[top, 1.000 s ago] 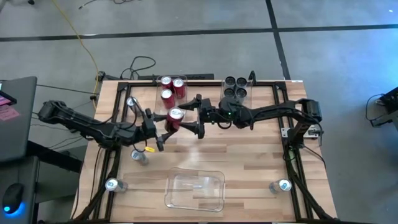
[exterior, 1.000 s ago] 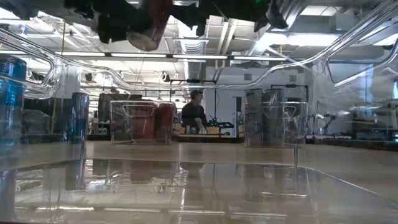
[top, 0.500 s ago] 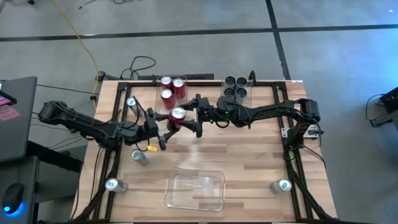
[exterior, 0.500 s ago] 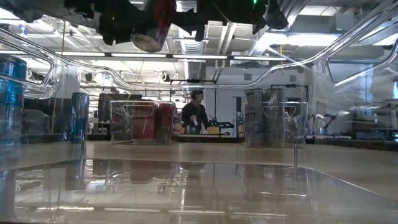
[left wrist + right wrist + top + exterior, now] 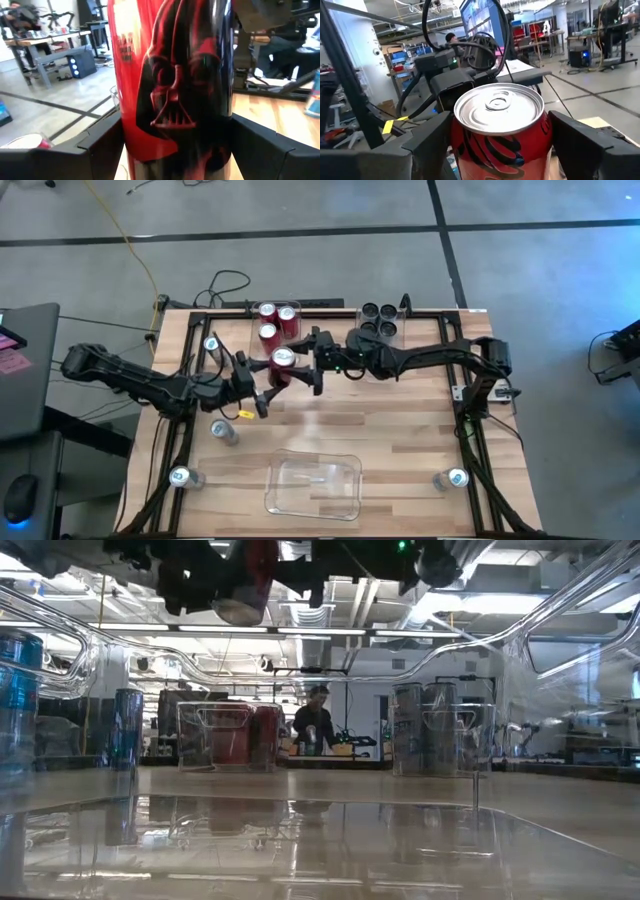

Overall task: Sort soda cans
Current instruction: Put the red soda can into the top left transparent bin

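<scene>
**One red can held aloft between both arms**

We see a grey concrete floor and on it a table of pale wooden planks edged by a black metal frame. In the low view the room behind is a bright workshop, with a person seated far off.

Two dark jointed arms meet over the far middle of the table. The left gripper is clamped on the smooth body of a red can, held tilted in the air above the planks. The right gripper sits around that can's shiny silver top; whether it has taken hold we cannot tell.

A clear plastic bin with rounded corners lies at the near edge. A far bin holds three more red cans, and to its right stand four dark cans. Four silver-blue cans stand apart: three on the left side and one at the near right corner.
</scene>
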Tool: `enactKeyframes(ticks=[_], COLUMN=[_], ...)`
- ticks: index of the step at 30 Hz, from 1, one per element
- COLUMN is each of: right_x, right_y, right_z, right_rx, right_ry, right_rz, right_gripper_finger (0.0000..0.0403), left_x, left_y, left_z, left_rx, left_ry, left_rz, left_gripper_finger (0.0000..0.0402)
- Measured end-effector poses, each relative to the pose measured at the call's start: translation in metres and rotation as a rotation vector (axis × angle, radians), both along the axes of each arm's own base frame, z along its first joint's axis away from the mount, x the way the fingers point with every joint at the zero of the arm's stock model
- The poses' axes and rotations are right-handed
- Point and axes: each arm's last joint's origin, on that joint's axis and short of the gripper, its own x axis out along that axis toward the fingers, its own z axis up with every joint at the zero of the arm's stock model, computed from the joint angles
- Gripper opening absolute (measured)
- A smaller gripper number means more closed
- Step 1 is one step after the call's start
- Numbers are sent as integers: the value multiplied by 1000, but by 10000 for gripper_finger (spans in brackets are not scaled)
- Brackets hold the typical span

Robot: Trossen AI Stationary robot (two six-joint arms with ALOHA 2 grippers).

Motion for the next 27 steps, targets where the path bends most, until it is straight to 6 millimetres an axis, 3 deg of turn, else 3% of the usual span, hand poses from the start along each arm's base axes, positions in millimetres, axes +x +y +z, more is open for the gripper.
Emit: enactKeyframes(ticks=[7,20,27], right_x=[21,18,19], right_y=[0,-13,-9], right_z=[1,1,0], right_rx=[-25,-16,-80], right_ry=[70,115,123], right_rz=[7,-18,7], right_gripper_finger=[322,292,330], left_x=[1,-11,-10], left_y=[3,6,5], left_z=[-3,-2,-4], left_rx=[-30,-11,-10], left_ry=[10,74,91], left_rz=[-5,33,28], left_gripper_finger=[304,311,305])
